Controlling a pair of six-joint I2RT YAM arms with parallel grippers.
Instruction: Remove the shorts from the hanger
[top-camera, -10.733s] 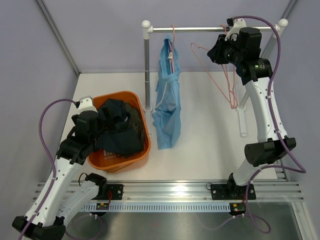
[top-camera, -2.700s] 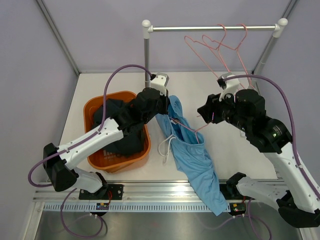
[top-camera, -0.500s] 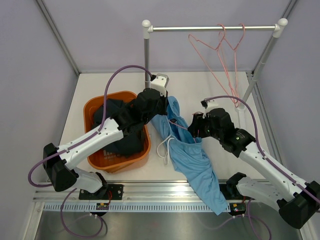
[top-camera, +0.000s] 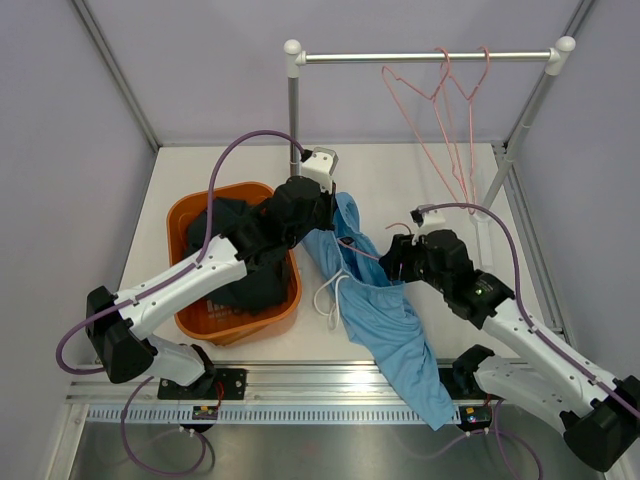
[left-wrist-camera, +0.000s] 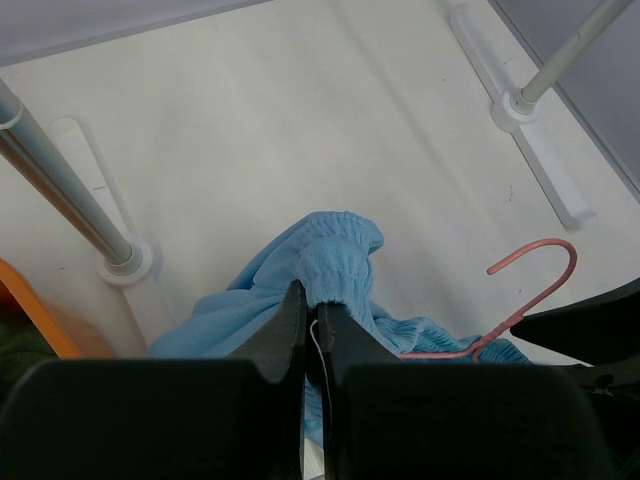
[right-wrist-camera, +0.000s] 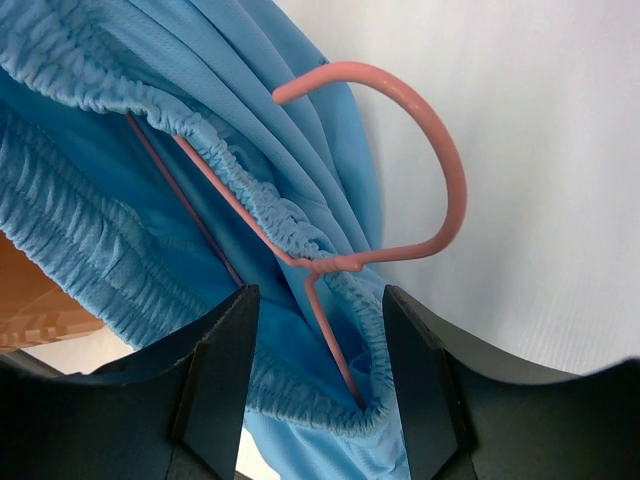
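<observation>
**Operator:** Report the position of the light blue shorts (top-camera: 385, 315).

**Technician:** They hang from the left gripper above the table (top-camera: 420, 175), between the orange basket (top-camera: 183, 216) and the right arm. The waistband is lifted off the surface. The legs trail toward the near edge, and the lowest one hangs over it.

**Operator:** State of the left gripper (left-wrist-camera: 312, 318)?

**Technician:** Its jaws are fully closed and pinch a bunched fold of the elastic waistband. In the left wrist view the cloth rises in a hump just above the fingertips.

**Operator:** State of the right gripper (right-wrist-camera: 318, 300)?

**Technician:** Its jaws stand apart at medium width and hold nothing. The fingers (right-wrist-camera: 215, 375) straddle the twisted neck of the pink hanger (right-wrist-camera: 445, 170), with a gap on each side.

**Operator:** How does the hanger sit relative to the garment?

**Technician:** The hook projects clear of the cloth, over bare table. The wire arms run down inside the waistband, so the shorts are not yet off the hanger. The white drawstring (top-camera: 328, 295) loops out on the basket side.

**Operator:** Other items?

**Technician:** Dark shorts (top-camera: 240, 250) are piled in the basket. I cannot tell the navy pair from the olive pair. Two more pink hangers (top-camera: 437, 97) hang on the rack rail (top-camera: 400, 58) at the back, well apart from both grippers.
</observation>
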